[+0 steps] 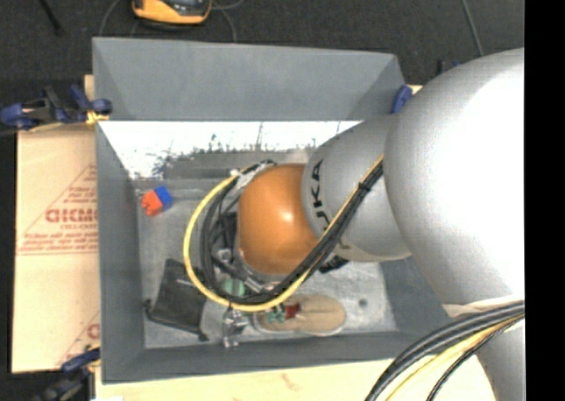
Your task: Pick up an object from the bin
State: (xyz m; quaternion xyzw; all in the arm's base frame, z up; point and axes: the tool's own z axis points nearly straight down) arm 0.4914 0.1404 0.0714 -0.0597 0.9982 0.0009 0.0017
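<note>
A silver KUKA arm (441,187) reaches in from the view's right over a grey metal bin (119,240), its bulk covering the bin's right edge and much of the floor. At the wrist, a rounded orange cover (274,218) sits over the middle of the bin. A loop of yellow and black cables (196,223) runs down the cover's left side and under it toward the bin's lower edge.

Below the cover, the gripper (232,329) hangs low by the lower edge, left of that edge's middle (little of it shows past the cover and cables, and whether it is released or clenched on anything cannot be told).

Two things lie nearest it. A black flat object (177,302) lies tilted toward the lower left corner, just beside the gripper on the view's left; whether they touch cannot be judged. A beige oval object (313,315), with small red and green parts at its left end, lies flat along the lower edge, just to the gripper's right. The gripper sits between the two, and which of them it is over cannot be told.

Well apart from these, a small orange and blue block (156,200) rests on bare floor near the left edge, toward the upper left corner.
</note>
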